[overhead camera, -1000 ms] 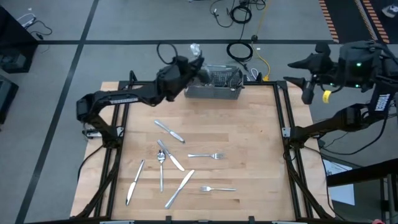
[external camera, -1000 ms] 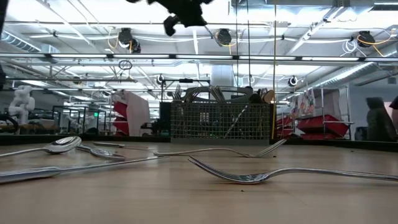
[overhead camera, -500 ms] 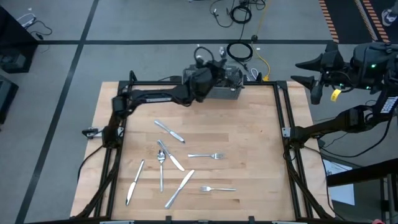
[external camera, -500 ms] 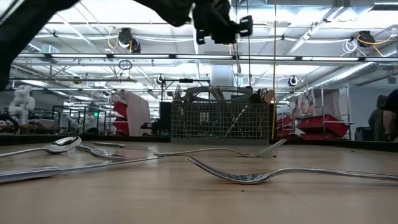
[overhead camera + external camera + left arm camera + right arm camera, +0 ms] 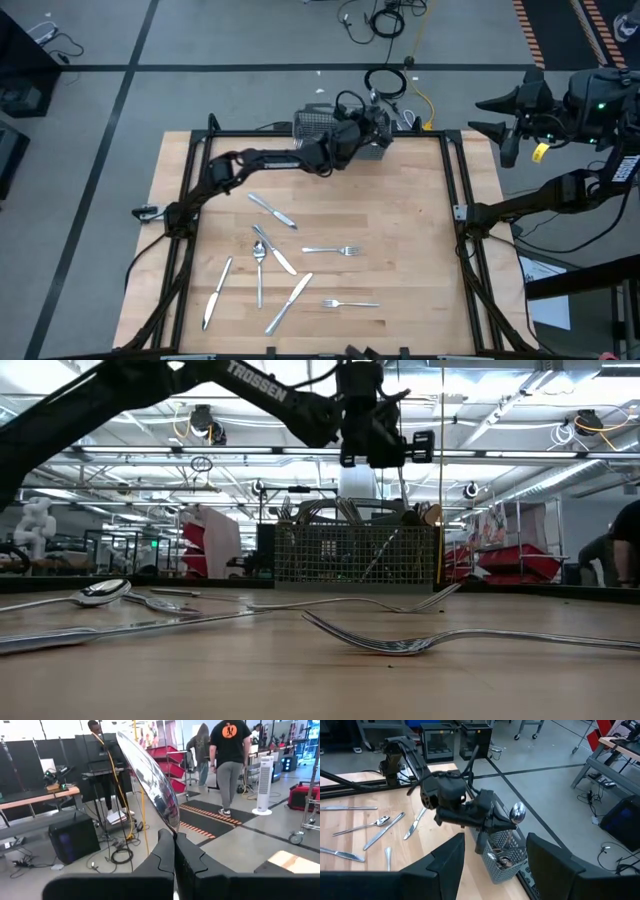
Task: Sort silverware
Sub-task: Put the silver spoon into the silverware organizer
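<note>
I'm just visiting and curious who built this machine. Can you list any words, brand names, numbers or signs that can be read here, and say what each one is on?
"TROSSEN": white capitals on the left arm, seen in the low view as it reaches over the wire basket.
Orange round emblem on the back of a person's dark shirt: too blurred to read.
Yellow tag at the right arm: too small to read.
No other legible text.
</note>
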You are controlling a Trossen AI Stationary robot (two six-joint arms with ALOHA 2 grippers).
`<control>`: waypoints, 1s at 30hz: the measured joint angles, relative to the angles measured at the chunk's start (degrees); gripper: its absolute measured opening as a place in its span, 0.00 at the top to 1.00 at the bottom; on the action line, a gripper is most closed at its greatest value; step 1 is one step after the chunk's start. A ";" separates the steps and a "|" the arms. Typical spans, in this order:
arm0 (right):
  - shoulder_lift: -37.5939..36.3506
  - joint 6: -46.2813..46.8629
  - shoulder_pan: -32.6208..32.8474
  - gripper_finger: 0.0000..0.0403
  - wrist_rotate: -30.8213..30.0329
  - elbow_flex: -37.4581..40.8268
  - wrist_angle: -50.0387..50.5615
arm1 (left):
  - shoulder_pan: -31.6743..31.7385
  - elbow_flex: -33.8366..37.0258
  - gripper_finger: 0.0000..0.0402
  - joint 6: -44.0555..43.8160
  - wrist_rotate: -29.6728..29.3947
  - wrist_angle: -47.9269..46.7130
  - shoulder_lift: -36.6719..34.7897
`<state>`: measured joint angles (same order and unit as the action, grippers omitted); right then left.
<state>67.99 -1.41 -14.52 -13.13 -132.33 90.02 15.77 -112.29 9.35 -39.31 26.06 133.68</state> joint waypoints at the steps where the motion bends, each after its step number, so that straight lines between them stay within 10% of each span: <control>1: 0.00 0.20 0.00 0.51 0.00 0.00 0.00 | -0.01 0.00 1.00 -0.03 -0.04 0.59 0.44; 30: 0.13 1.60 0.01 0.51 1.60 0.00 0.00 | 0.39 0.00 0.92 -2.00 3.80 -5.25 6.72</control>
<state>68.12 0.18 -14.52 -11.52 -132.33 90.02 16.16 -112.29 7.35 -35.50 20.82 140.40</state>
